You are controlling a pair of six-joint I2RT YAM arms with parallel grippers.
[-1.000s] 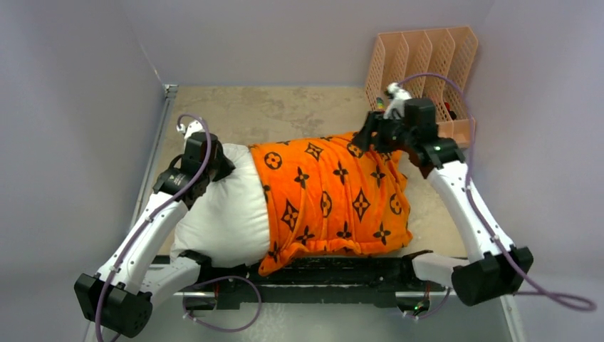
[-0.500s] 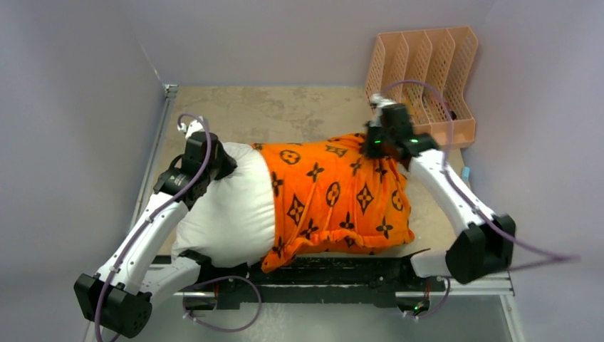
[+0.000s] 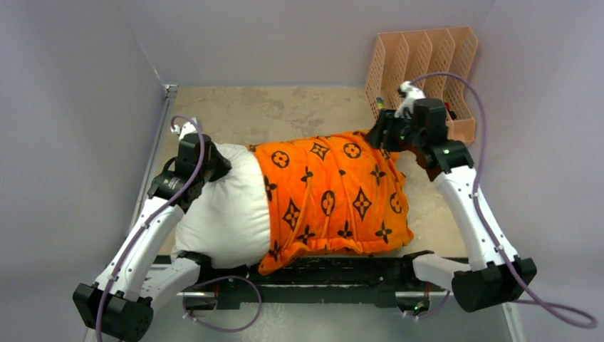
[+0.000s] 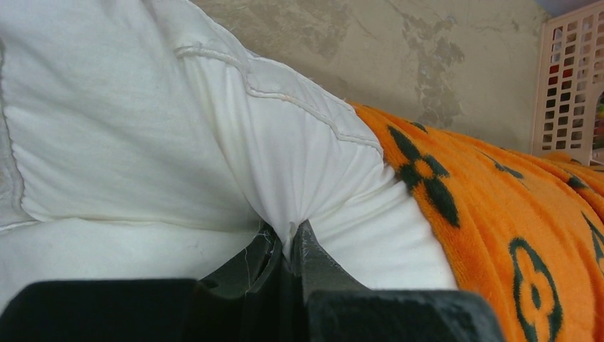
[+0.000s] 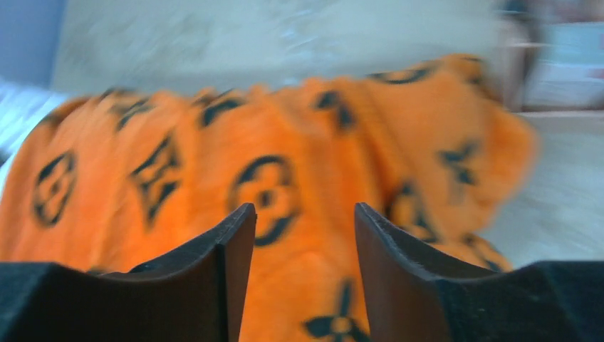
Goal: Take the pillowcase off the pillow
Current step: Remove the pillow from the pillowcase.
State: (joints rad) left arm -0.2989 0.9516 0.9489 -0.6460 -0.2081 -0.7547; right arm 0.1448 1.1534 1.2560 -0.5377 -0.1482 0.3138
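Top external: right gripper, now spread, has released the barely shifted pillowcase at its far right corner; left gripper pinches the pillow.

The pillow and the pillowcase are filling the middle of the desk, blocking any low pass across it. Bare desk is lying open behind them, up to the back wall. The file rack is standing in the far right corner, near my right fingers, crowding that side. A narrower bare strip is running along the pillowcase's right edge.
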